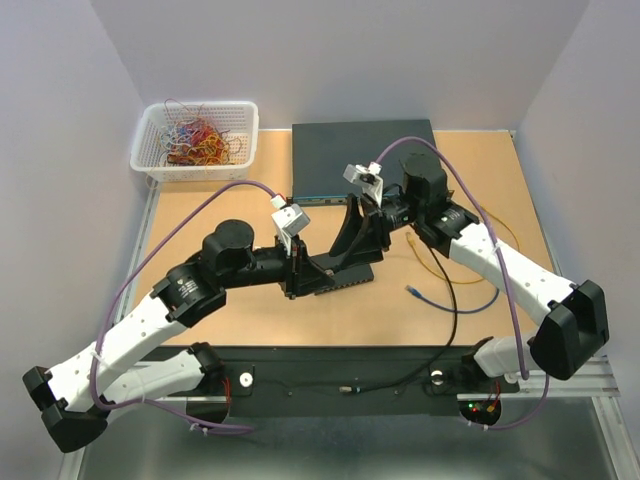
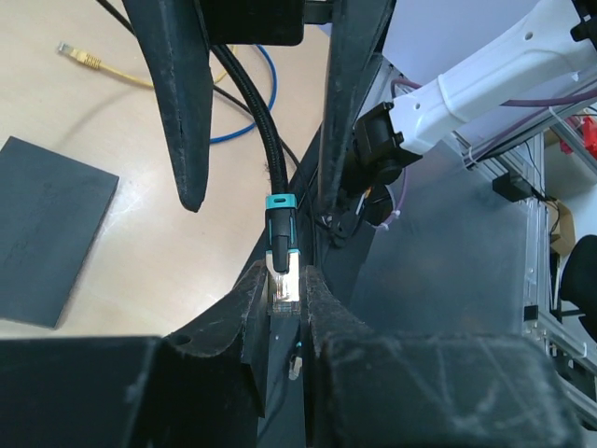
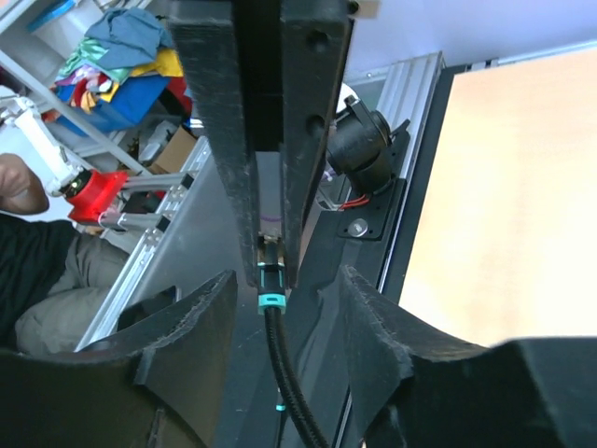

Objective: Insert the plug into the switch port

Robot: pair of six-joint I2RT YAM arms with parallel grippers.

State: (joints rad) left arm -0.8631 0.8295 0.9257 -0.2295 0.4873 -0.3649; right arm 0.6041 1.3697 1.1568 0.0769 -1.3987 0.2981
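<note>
The plug [image 2: 285,280] is a clear connector with a teal boot on a black braided cable [image 2: 261,121]. My left gripper [image 2: 284,273] is shut on it, with the cable running up and away from the fingers. My right gripper [image 3: 284,289] is open, its fingers [image 3: 191,336] astride the same cable [image 3: 284,373] just behind the boot, without touching it. Both grippers meet above the table's middle, left gripper [image 1: 325,272] and right gripper [image 1: 350,240]. The switch [image 1: 365,155] is a dark flat box at the back. I cannot make out its ports.
A white basket [image 1: 196,140] of coloured wires stands at the back left. A yellow cable [image 1: 430,262] and a blue cable [image 1: 425,296] lie loose on the wooden table to the right. The arm bases and the metal rail run along the near edge.
</note>
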